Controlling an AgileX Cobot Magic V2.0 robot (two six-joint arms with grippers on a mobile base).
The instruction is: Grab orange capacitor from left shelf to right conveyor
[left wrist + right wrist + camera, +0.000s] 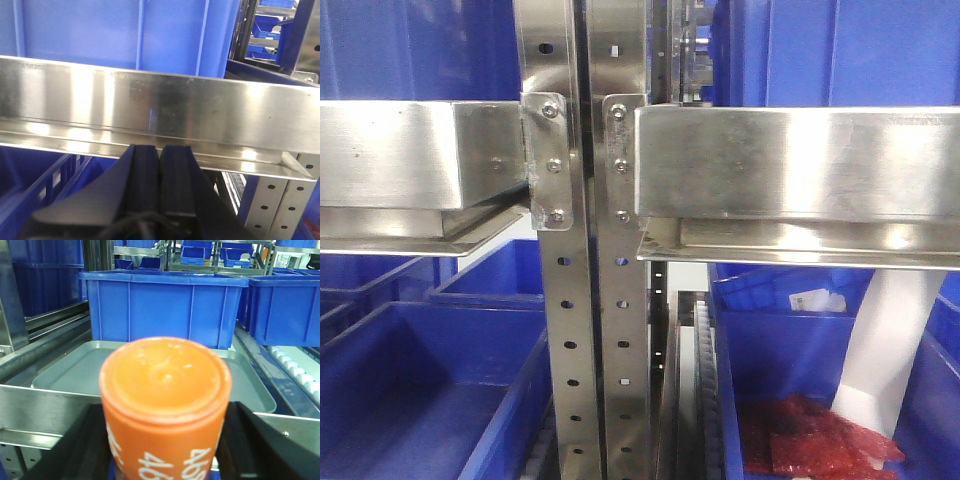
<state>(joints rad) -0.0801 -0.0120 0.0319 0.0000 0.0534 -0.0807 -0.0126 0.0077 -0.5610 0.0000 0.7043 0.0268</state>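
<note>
Orange capacitor [165, 385] front and centre in the right wrist view. It is upright, with pale numerals running sideways down its wall. The right gripper [165, 452] has it: black fingers [82, 447] press in on either side, and the jaws are parted only by the cylinder's own width.

Just past it runs a steel beam [45, 410] of the left shelf [570, 350]. Behind that lies a grey tray [75, 370], with a blue bin [160, 305] standing at its far end. So the capacitor sits at the shelf's front, in the grip.

By my reading the pick is made and the carry is the job now. The right conveyor shows in no view, so there is a swing to come. To do it well:
- Keep the squeeze firm, because that smooth wall looks slippery.
- Hold the cylinder upright.
- Draw straight back clear of the beam before turning right.
- Set it low on the belt so it doesn't topple.

The right wrist looks roughly level, with the fingers pointing into the shelf. Over on the left, the left gripper [160, 160] has its jaws pressed together with nothing between them. It points at a shelf beam with a bin above. The front view shows neither arm, only uprights, bins and red bags [810, 440] low on the right.
</note>
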